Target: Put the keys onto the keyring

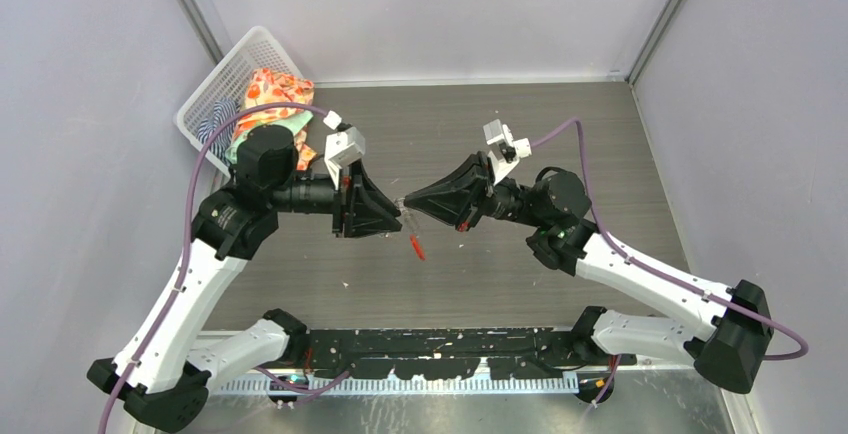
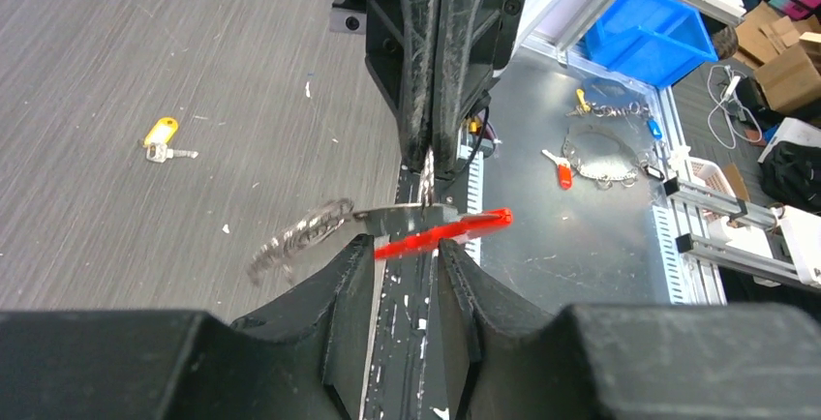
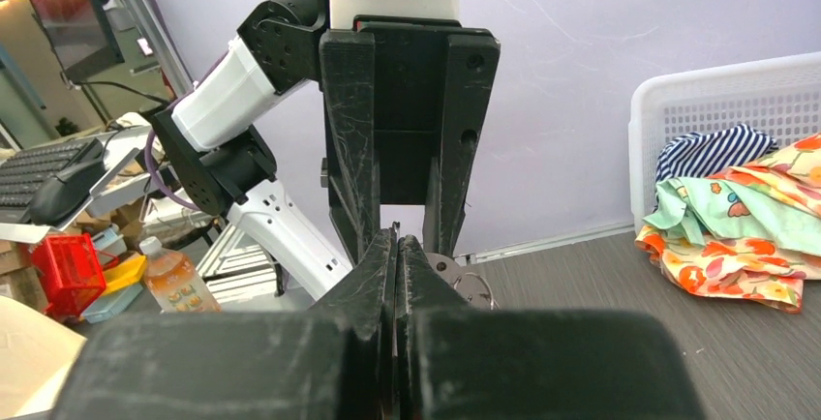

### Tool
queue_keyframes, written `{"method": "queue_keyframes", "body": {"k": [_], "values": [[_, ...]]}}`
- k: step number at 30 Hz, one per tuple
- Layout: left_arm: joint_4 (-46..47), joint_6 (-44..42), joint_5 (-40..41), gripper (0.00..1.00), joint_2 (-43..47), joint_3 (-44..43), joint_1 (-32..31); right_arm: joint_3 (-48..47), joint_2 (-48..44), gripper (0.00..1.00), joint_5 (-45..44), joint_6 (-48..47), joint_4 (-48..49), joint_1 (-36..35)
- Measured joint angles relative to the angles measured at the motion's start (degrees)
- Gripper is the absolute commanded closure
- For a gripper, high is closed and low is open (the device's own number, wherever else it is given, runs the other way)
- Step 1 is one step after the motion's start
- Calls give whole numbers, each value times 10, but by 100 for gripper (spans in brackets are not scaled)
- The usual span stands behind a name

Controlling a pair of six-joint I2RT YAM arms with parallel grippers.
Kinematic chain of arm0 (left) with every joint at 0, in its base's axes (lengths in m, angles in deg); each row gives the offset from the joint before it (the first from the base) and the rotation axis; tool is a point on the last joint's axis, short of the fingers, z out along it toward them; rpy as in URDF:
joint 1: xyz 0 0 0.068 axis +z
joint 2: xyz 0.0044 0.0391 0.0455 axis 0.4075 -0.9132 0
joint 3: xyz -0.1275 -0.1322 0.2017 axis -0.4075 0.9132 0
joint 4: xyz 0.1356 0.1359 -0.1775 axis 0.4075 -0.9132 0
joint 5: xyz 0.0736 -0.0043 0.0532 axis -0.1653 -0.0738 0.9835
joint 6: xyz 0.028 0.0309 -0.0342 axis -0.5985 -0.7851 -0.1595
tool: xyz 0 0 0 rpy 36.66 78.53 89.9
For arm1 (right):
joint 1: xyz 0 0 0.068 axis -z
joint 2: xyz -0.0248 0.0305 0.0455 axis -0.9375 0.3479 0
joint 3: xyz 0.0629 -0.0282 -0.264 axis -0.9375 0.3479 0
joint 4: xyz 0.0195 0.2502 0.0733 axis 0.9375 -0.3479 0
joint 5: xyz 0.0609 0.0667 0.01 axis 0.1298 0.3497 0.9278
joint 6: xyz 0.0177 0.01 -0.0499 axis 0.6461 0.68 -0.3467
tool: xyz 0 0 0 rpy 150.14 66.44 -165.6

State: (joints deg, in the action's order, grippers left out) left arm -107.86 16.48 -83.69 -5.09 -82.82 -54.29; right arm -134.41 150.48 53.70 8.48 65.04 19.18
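Nearest, behind the arm bases, a blue bin [image 2: 668, 38] stood off the table (its contents could not be made out). On the metal ledge [image 2: 581, 255] at the table's near edge lay loose key sets [image 2: 602, 157].

At mid-table both grippers met tip to tip above the surface. The left gripper [image 2: 405, 251] had its jaws part-way open at the keyring [image 2: 416, 213], and the flat metal piece crossed the fingertips. The ring loop [image 2: 300, 236] stuck out on one side and the red tag [image 2: 484, 221] on the other. The right gripper [image 3: 398, 246] had its jaws fully closed, pinching the thin metal of the same keyring from the opposite side.

The yellow-headed key [image 2: 161, 136] lay flat on the grey table [image 2: 145, 33], well apart from the keyring.

Farthest, in the back-left corner, a white basket [image 3: 716, 101] held crumpled cloths:
- a floral orange cloth [image 3: 745, 251] spilling over the rim onto the table
- a mint-green cloth [image 3: 692, 209]
- a blue-and-white striped cloth [image 3: 712, 154]
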Motion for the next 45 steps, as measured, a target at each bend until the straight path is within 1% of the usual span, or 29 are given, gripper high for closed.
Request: {"method": "queue_keyframes", "body": {"k": [10, 20, 27, 33, 34, 35, 36, 37, 38, 40, 42, 45], "values": [[61, 59, -14, 67, 0, 3, 0, 3, 15, 99, 0, 21, 29, 0], [66, 67, -12, 68, 2, 8, 0, 11, 22, 99, 0, 30, 42, 0], [55, 65, 5, 57, 5, 2, 0, 19, 22, 99, 0, 31, 46, 0], [32, 55, 31, 55, 5, -8, 3, 26, 17, 99, 0, 33, 46, 0], [27, 55, 36, 52, 5, -9, 4, 27, 15, 99, 0, 34, 46, 0], [22, 55, 41, 46, 5, -11, 5, 28, 13, 99, 0, 35, 47, 0], [16, 55, 45, 37, 5, -12, 7, 30, 11, 99, 0, 36, 48, 0], [9, 56, 51, 31, 5, -14, 8, 31, 9, 99, 0, 38, 51, 0], [6, 55, 55, 27, 5, -15, 10, 32, 8, 99, 0, 39, 53, 0], [-1, 59, 64, 26, 7, -15, 12, 35, 8, 99, -1, 43, 63, 0], [-7, 63, 68, 26, 7, -15, 14, 36, 8, 99, -1, 48, 69, 0], [-11, 69, 68, 33, 10, -15, 16, 37, 9, 99, -1, 55, 83, 0]]}}
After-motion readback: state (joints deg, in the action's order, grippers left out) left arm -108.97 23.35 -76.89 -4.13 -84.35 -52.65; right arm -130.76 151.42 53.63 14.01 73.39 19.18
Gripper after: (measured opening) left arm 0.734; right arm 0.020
